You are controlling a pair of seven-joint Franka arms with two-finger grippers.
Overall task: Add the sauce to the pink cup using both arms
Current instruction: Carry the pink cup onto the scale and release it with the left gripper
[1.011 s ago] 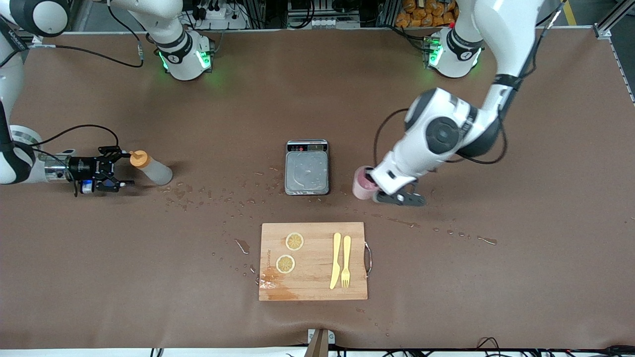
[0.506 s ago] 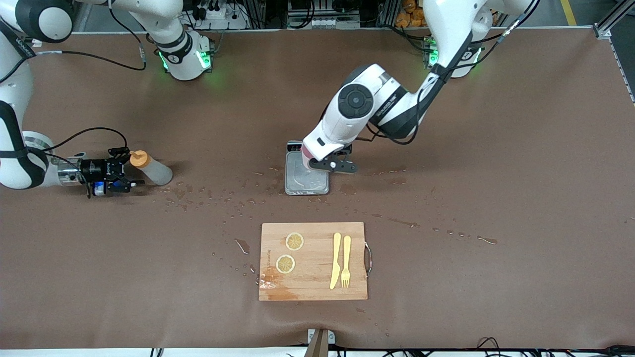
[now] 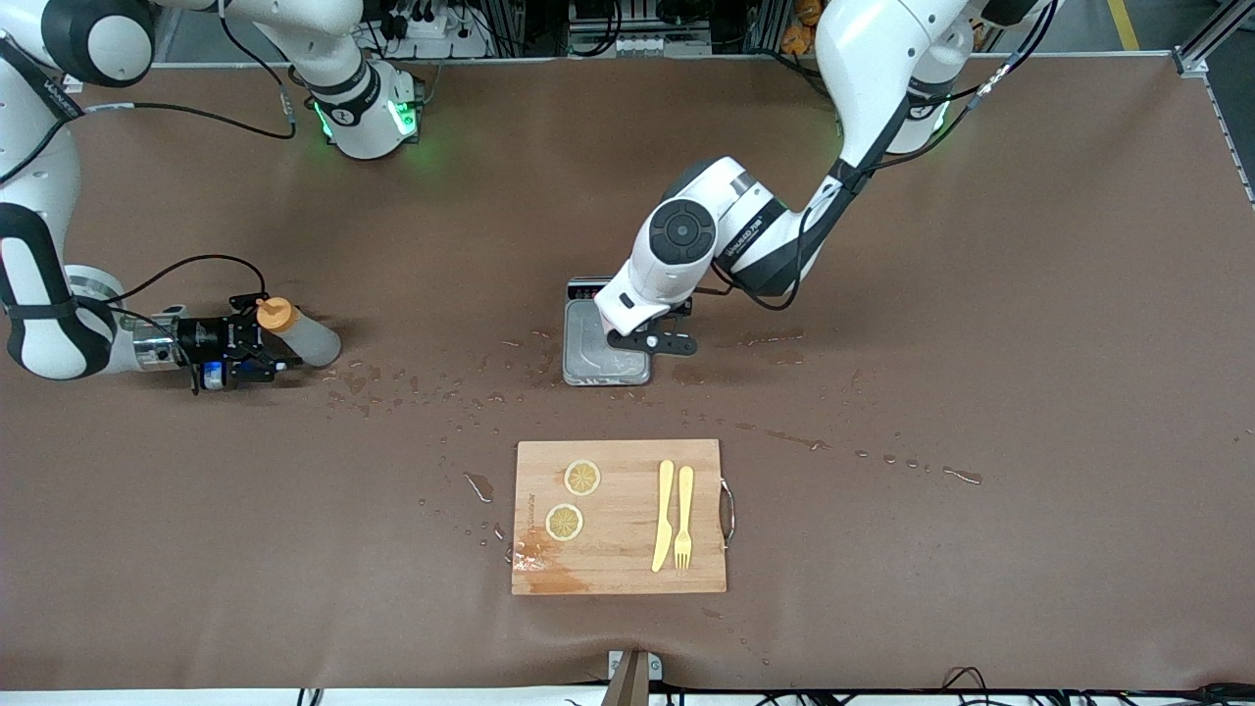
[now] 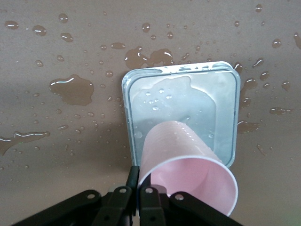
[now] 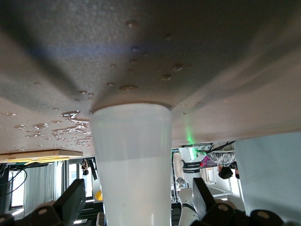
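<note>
The left arm reaches down from its base, elbow bent, its wrist tilted low over the middle of the bench. The left gripper has its jaws closed, pinching a rim. The right arm stretches low and nearly level along the bench, and the right gripper has its jaws spread wide.

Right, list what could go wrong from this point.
1. The left end effector pinches the pink cup by its rim over the wet scale tray; set down there, it could slide or tip.
2. The right end effector brackets the sauce bottle, fingers apart beside its orange cap; a high grip might topple it.
3. Water droplets on the table could make anything set there skid.
</note>
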